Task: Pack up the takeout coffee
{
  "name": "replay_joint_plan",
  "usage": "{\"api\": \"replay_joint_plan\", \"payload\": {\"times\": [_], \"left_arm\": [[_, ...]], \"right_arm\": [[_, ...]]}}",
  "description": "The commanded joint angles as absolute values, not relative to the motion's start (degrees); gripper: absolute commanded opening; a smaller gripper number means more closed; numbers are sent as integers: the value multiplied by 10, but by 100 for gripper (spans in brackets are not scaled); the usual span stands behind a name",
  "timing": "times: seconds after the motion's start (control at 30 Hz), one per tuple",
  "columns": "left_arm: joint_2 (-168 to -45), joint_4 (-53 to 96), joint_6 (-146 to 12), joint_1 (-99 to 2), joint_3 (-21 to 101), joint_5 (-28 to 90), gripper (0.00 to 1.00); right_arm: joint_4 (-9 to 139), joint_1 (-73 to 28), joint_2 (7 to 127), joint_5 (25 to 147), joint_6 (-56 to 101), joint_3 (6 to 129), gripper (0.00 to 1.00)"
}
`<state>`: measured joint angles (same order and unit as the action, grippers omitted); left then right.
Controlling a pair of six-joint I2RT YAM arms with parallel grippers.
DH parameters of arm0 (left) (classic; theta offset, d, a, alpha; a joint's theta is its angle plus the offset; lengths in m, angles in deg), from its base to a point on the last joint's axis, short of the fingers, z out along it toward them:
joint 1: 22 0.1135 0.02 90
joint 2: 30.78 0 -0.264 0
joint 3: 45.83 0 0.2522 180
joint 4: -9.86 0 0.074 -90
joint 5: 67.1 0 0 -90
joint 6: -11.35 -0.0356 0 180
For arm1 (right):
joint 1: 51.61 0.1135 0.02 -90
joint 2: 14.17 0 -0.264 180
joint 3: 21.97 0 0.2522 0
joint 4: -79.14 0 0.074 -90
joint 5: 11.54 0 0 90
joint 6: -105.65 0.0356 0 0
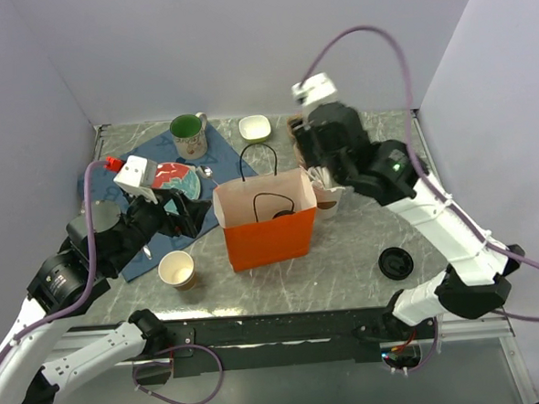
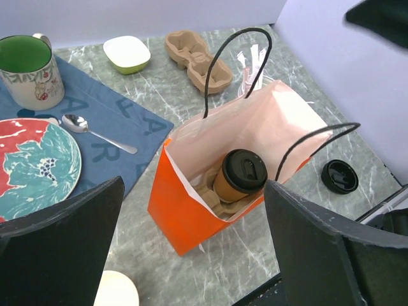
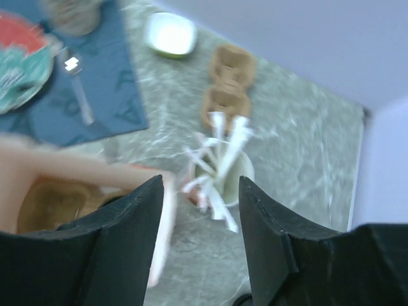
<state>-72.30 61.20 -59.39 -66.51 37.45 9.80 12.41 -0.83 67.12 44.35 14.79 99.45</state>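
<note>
1. Where the table ran nearest your arms, a lidless tan cup (image 1: 177, 269) stood, with a loose black lid (image 1: 395, 263) off right.
2. Your left gripper (image 2: 193, 185) hung left of the orange bag (image 2: 172, 217), jaws wide apart, empty.
3. The takeout coffee (image 2: 241, 175) sat upright in a cardboard carrier (image 2: 207, 194) inside that bag.
4. Your right gripper (image 3: 201, 185) was beyond it, fingers apart, holding nothing, above a white cup of sticks (image 3: 220, 169).
5. At the far edge were a green mug (image 1: 188, 134) and a small bowl (image 1: 254, 127).

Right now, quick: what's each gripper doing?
Left gripper: open, empty.
Right gripper: open, nothing visibly held; the view is blurred.
</note>
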Motion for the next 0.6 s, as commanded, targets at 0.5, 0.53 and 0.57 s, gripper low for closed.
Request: {"api": "replay_joint_plan", "payload": {"times": [0.5, 0.53, 0.57], "left_arm": [[-748, 646, -594, -667, 439, 94, 97], [-748, 647, -594, -667, 436, 94, 97], [-747, 648, -594, -666, 435, 94, 97]], "right_arm": [[73, -279, 698, 642, 381, 833, 55], [76, -280, 698, 643, 386, 823, 55], [81, -281, 698, 644, 391, 814, 54]]}}
